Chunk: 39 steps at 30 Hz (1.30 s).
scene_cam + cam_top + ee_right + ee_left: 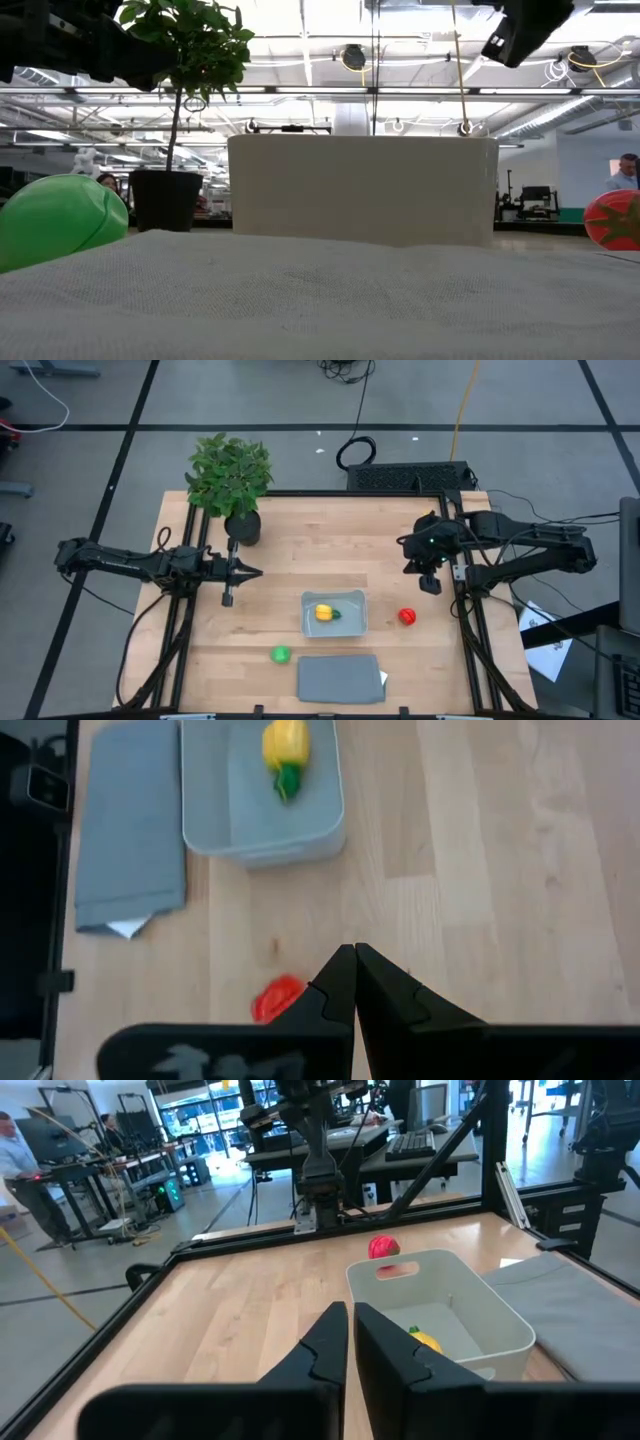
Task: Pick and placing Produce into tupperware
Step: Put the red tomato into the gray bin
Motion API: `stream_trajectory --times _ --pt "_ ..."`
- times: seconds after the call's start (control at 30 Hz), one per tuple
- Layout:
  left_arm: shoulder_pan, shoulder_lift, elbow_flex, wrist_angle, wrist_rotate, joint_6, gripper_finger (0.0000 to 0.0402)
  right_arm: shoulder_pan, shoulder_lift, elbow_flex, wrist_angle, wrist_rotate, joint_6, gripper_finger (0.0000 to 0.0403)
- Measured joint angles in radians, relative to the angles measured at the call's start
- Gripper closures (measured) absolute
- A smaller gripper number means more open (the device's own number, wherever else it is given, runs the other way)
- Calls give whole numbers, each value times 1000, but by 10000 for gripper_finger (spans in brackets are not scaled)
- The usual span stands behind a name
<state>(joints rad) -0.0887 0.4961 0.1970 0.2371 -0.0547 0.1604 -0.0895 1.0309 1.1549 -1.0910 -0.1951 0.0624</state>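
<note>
The yellow produce piece with a green tip (326, 613) lies inside the light grey-blue tupperware (352, 622) at the table's middle; it also shows in the right wrist view (285, 748). The round red piece (407, 616) rests on the wood to the tupperware's right. The round green piece (281, 654) sits near the front edge, left of the folded cloth. My left gripper (254, 572) hovers shut, left of the tupperware. My right gripper (432, 586) hangs shut above the table, beyond the red piece (277, 998).
A flat dark grey folded cloth (340, 678) lies at the near edge, in front of the tupperware. A leafy potted plant (233, 480) stands at the far left corner. A black frame (468, 622) borders the table. People stand in the room beyond.
</note>
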Motion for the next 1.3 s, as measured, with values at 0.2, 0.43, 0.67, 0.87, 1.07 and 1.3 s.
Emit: stream_trajectory --times 0.2,0.43,0.67,0.87,1.07,1.3 --pt "0 0 0 0 0 0 377 48 0 0 -92 6 -131 403" --pt "0 0 0 0 0 -4 395 92 6 0 -86 13 -235 403" --pt "0 0 0 -1 0 -4 390 145 38 0 -92 12 -82 403" --pt "0 0 0 -1 0 -4 374 229 45 0 -93 8 10 403" --pt "0 0 0 -1 0 -4 384 300 45 0 -87 7 201 403" --pt "0 0 0 -1 0 -5 400 370 45 0 -87 44 461 403"
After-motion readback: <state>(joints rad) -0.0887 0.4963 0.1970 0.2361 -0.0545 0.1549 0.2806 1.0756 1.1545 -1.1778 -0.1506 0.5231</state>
